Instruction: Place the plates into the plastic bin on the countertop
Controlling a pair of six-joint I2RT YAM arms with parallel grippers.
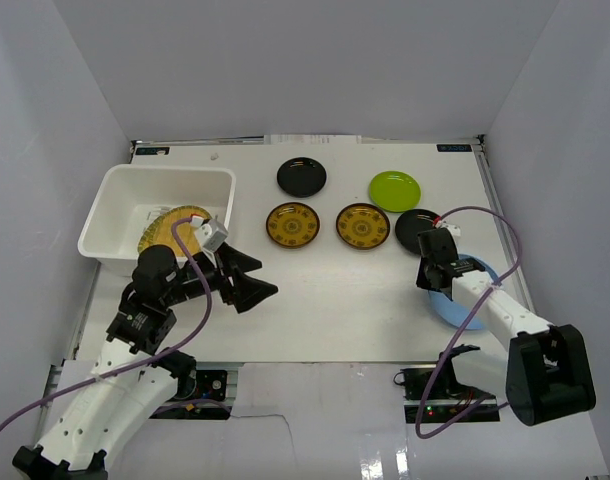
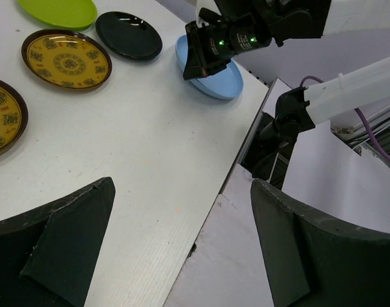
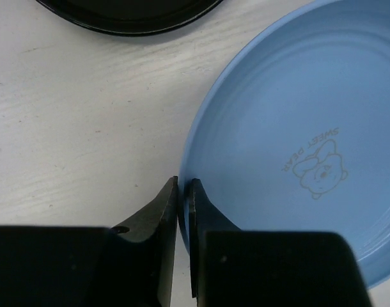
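Note:
The white plastic bin [image 1: 110,200] stands at the back left of the countertop [image 1: 335,310] with a yellow patterned plate [image 1: 170,226] inside. Two yellow-brown patterned plates [image 1: 292,225] [image 1: 362,226], two glossy black plates [image 1: 301,177] [image 1: 417,229] and a lime green plate [image 1: 395,190] lie on the countertop. My right gripper [image 3: 184,192] is shut on the rim of the light blue plate [image 3: 291,147], at the front right [image 1: 472,305]. My left gripper [image 1: 247,277] is open and empty, in front of the bin, above the countertop.
Pale grey walls close in the countertop on three sides. The near table edge [image 2: 227,173] runs in front of my left gripper. The light blue plate lies close to the right front corner; in the left wrist view it [image 2: 217,77] is inside the edge.

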